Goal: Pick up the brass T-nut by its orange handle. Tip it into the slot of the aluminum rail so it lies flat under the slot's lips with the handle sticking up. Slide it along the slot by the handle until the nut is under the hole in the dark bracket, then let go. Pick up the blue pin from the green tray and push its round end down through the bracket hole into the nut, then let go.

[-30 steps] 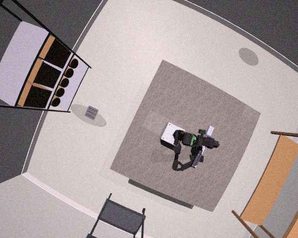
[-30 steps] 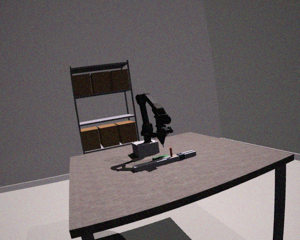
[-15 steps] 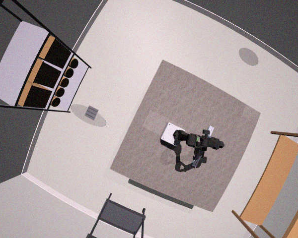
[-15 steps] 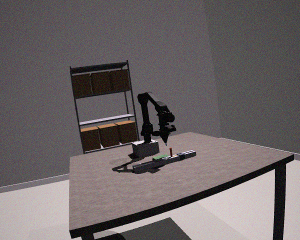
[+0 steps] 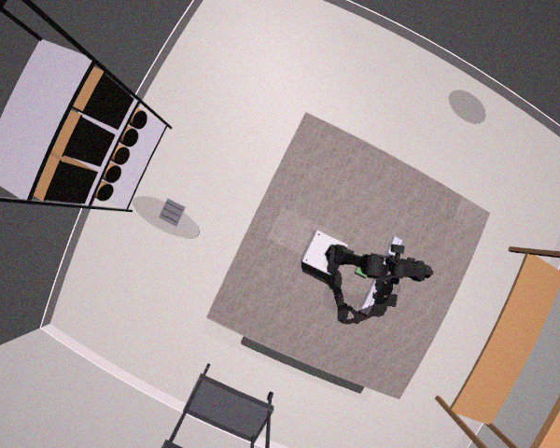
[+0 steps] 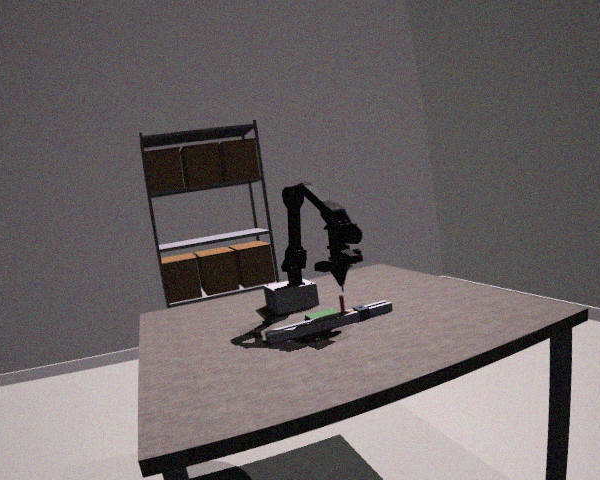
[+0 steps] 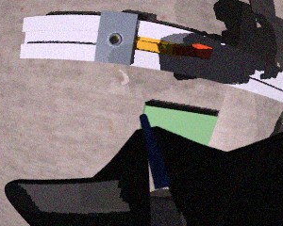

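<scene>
My gripper (image 6: 342,285) (image 7: 147,135) is shut on the blue pin (image 7: 153,151), whose round end points down and away from the fingers. It is above the rail (image 5: 367,301) (image 6: 382,308) (image 7: 61,38), near the handle in the exterior view. The brass T-nut (image 7: 148,44) lies in the slot against the dark bracket (image 6: 361,311) (image 7: 117,52); its orange handle (image 6: 341,304) (image 7: 202,48) stands up beside the bracket. The bracket hole (image 7: 115,40) is visible; how far the nut reaches under it cannot be told. The green tray (image 5: 360,272) (image 6: 321,314) (image 7: 181,123) shows no pin.
The arm's white-topped base (image 5: 321,245) (image 6: 291,298) stands behind the tray on the wood-grain table (image 5: 347,168) (image 6: 393,351). The arm's shadow covers part of the rail around the handle. A shelf rack (image 6: 212,237) and chairs stand away from the table.
</scene>
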